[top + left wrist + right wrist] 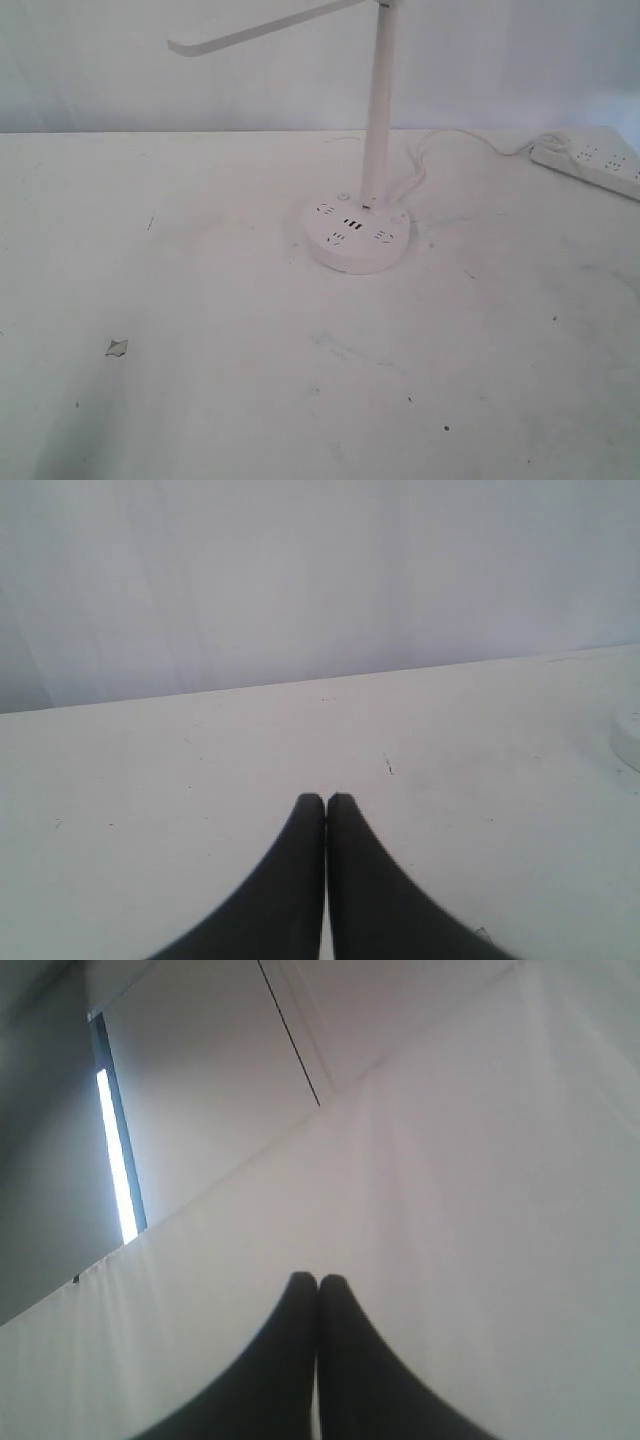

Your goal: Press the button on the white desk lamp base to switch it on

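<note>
- The white desk lamp base (356,237) sits right of centre on the surface (200,380).
- The left gripper (326,802) is clenched, empty, over the surface.
- The right gripper (317,1282) is clenched, empty.

Place: it looks like a lab or test bench set up for recording, not a lived-in room.
Table (200,400): a plain white top fills most of the exterior view. It is scuffed and dotted with small dark marks.
Backdrop (100,60): a smooth white sheet or wall rises straight up behind the table's far edge.
Lamp (356,237): a white desk lamp stands near the middle of the table.
Power strip (590,165): a long white strip lies at the far right edge.
Overhead: the right wrist view shows pale flat panels (210,1090) with a dark seam, and one bright strip light (115,1155).
</note>
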Controlling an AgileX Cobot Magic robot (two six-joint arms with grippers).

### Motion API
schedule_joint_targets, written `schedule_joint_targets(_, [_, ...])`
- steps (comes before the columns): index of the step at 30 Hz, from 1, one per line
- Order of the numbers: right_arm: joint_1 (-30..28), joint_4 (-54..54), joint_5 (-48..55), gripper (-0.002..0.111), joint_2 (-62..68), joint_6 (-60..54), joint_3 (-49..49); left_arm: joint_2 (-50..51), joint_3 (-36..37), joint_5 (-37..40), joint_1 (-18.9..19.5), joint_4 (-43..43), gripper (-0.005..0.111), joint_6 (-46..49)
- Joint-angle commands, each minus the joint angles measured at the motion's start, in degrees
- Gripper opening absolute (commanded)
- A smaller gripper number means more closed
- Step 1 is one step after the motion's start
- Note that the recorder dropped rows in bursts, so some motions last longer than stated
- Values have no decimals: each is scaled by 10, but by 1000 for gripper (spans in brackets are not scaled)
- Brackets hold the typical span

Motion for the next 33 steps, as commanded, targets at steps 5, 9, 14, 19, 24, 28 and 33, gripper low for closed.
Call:
schedule_joint_targets(5, [-2, -234, -179, 0, 323, -45, -196, -2, 2, 0, 1, -2, 0, -1])
schedule_joint_targets(9, [-2, -470, -121, 0, 590, 122, -276, -2, 2, 0, 1, -2, 0, -1])
schedule_joint_targets(14, [-2, -487, -139, 0, 882, 301, -277, -2, 2, 0, 1, -2, 0, -1])
schedule_joint_targets(19, [46, -491, -43, 0, 987, 280, -347, -2, 2, 0, 1, -2, 0, -1])
schedule_joint_targets(24, [103, -470, 189, 0, 1007, 174, -464, -2, 2, 0, 1, -2, 0, -1])
schedule_joint_targets(28, [107, -424, 291, 0, 1047, 177, -556, -2, 2, 0, 1, -2, 0, -1])
schedule_joint_targets(33, [108, -424, 315, 0, 1089, 196, -598, -2, 2, 0, 1, -2, 0, -1])
